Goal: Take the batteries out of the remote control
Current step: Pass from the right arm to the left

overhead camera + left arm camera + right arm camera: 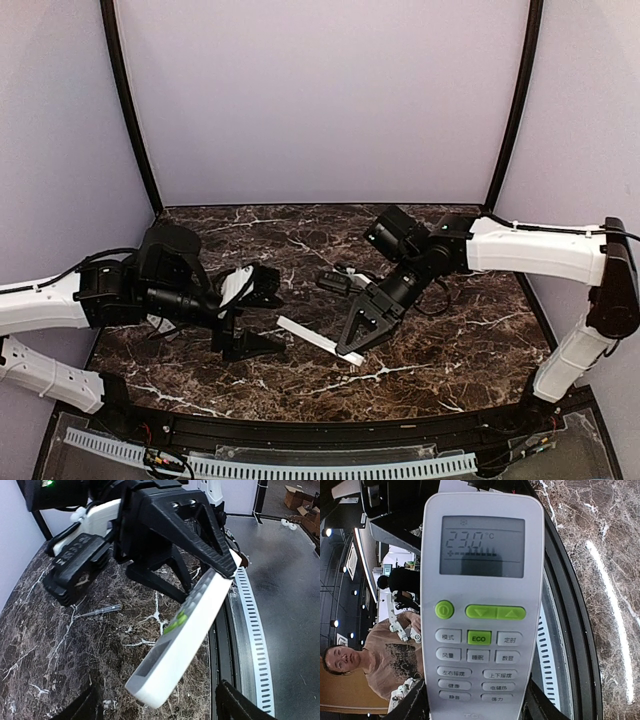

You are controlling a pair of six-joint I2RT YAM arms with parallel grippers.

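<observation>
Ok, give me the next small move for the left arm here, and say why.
Probably ease the left end effector forward and close it on the free screen end of the remote. The right end effector grips only the button end, holding it tilted above the table; the left one is open, facing the screen end, not touching. No battery shows yet.

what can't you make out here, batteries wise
batteries: none visible in any view; both wrist views show only the remote button face, and in the top view it is too small
remote lower end: right wrist view, cut by the bottom edge
left gripper fingers: left wrist view, cut by the bottom edge
</observation>
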